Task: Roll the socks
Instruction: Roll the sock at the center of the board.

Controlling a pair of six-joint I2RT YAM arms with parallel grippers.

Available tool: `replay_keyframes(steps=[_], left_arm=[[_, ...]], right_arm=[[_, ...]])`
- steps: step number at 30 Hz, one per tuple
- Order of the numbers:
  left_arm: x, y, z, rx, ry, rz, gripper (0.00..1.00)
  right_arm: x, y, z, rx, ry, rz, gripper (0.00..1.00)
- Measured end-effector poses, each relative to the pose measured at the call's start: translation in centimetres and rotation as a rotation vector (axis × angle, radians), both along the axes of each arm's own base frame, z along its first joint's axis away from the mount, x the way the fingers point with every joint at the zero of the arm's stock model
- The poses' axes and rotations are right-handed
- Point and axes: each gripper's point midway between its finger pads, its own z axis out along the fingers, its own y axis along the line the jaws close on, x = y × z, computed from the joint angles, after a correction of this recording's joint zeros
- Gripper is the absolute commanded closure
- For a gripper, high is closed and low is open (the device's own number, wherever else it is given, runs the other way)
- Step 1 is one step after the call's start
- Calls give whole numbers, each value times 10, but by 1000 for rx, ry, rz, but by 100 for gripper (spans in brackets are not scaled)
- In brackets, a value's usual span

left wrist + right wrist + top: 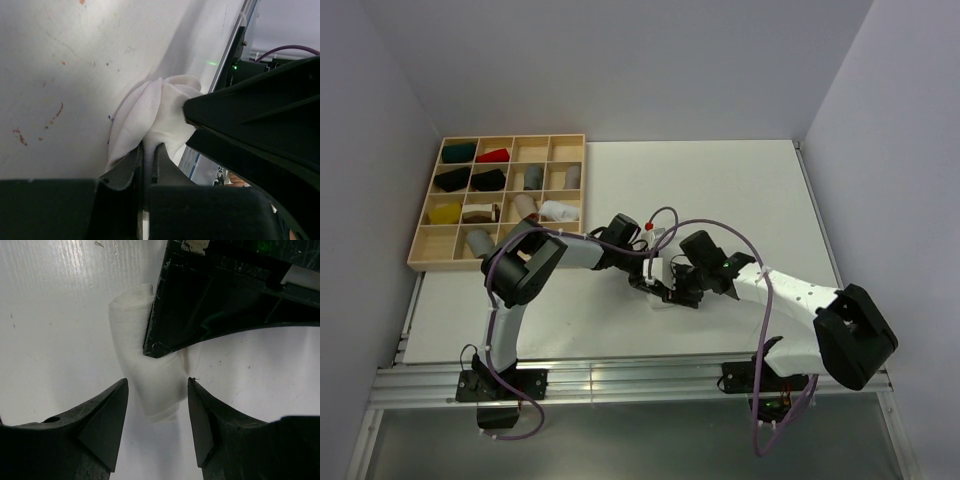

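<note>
The plain white sock (145, 385) lies bunched and partly rolled on the white table; it also shows in the left wrist view (155, 107) and the top view (659, 268). My left gripper (148, 146) is shut on a fold of it, with fabric pinched between the fingers. My right gripper (157, 381) is open, its fingers either side of the sock's near end and not touching it. The two grippers meet at the table's middle in the top view, left (648, 272) and right (676, 290). The grey striped sock is not in view.
A wooden compartment tray (420, 255) at the back left holds small red, yellow, green, black, grey and white cloth bundles. The left gripper's dark body (215, 300) hangs close above the sock in the right wrist view. Grey walls enclose the table.
</note>
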Motion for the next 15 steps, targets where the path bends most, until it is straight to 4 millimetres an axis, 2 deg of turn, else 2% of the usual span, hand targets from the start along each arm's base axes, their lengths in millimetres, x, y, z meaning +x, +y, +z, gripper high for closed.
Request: replay_keyframes(steps=[6, 9, 10, 12, 13, 15], left_arm=[[-4, 2, 0, 4, 16, -14, 99], [-4, 2, 0, 5, 16, -17, 96], [-4, 2, 0, 5, 17, -17, 92], [-3, 2, 0, 7, 16, -16, 87], [-3, 2, 0, 6, 16, -14, 80], [-2, 3, 0, 4, 14, -4, 75]], right_arm=[[1, 2, -14, -34, 12, 11, 46], [0, 2, -17, -42, 19, 17, 55], [-1, 2, -19, -45, 26, 18, 63], [-2, 3, -22, -50, 39, 21, 71], [-2, 4, -22, -51, 46, 22, 75], [-2, 5, -22, -52, 62, 23, 77]])
